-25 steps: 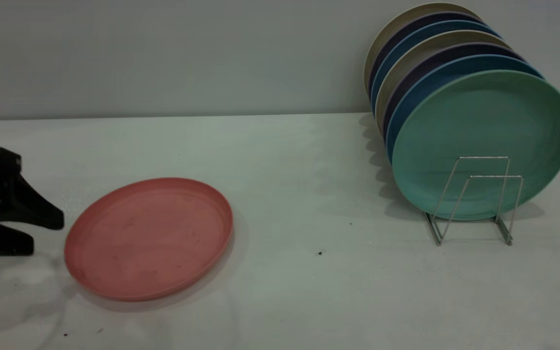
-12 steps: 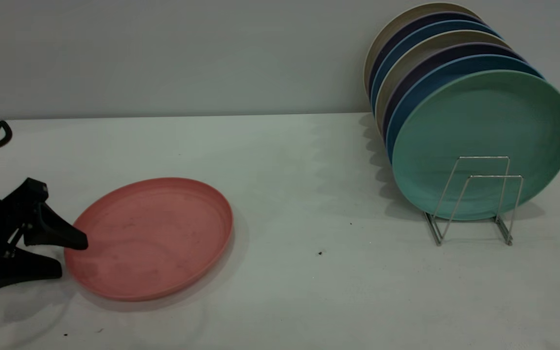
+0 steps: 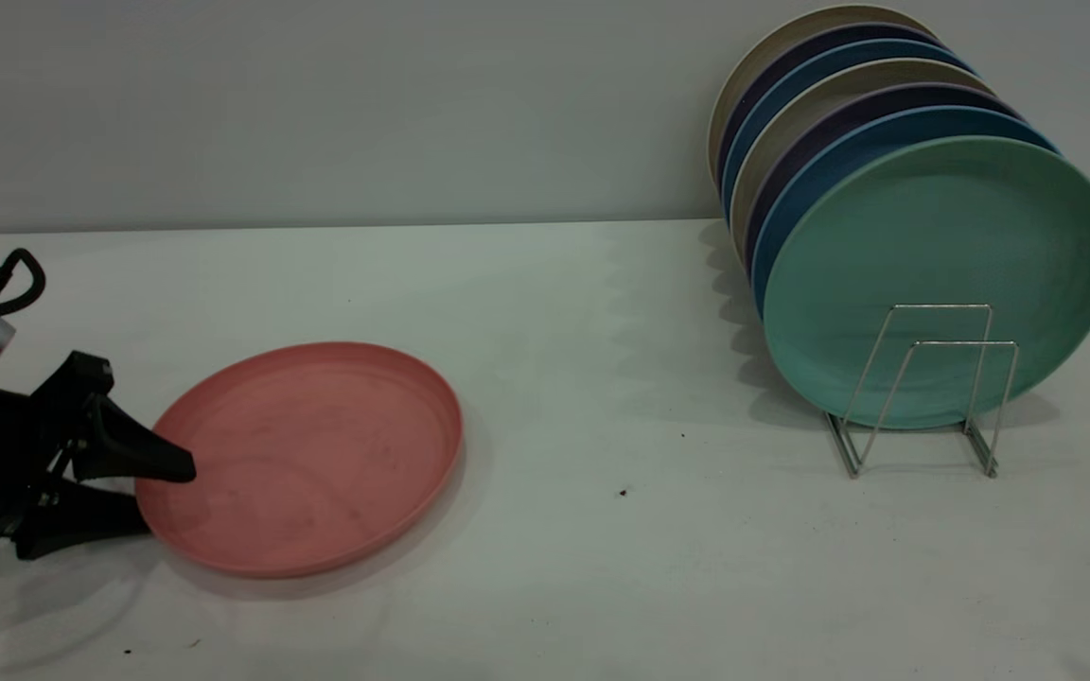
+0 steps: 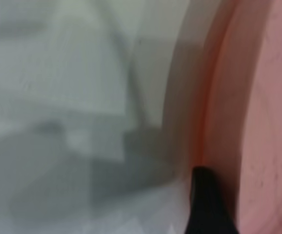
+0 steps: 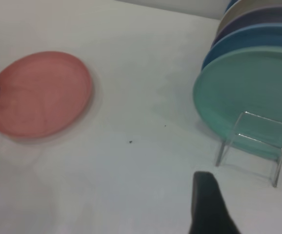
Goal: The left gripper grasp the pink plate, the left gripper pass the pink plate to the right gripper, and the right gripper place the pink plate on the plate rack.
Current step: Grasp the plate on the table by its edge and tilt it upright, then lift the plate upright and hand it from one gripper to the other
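Note:
The pink plate (image 3: 308, 459) lies on the white table at the left; it also shows in the right wrist view (image 5: 38, 92) and fills one side of the left wrist view (image 4: 272, 122). My left gripper (image 3: 167, 497) is open at the plate's left edge, with one finger above the rim and one below it by the table. In the left wrist view one black fingertip (image 4: 207, 195) rests against the rim. My right gripper (image 5: 207, 204) is out of the exterior view and shows only as a black tip above the table. The plate rack (image 3: 923, 397) stands at the right.
A mint-green plate (image 3: 942, 274) stands upright in the wire rack, with several blue, dark and beige plates stacked behind it against the wall. The two front loops of the rack hold nothing. Small dark specks (image 3: 623, 492) lie on the table between plate and rack.
My left gripper has moved right to the pink plate's edge and now straddles its rim. The plate has shifted slightly to the right.

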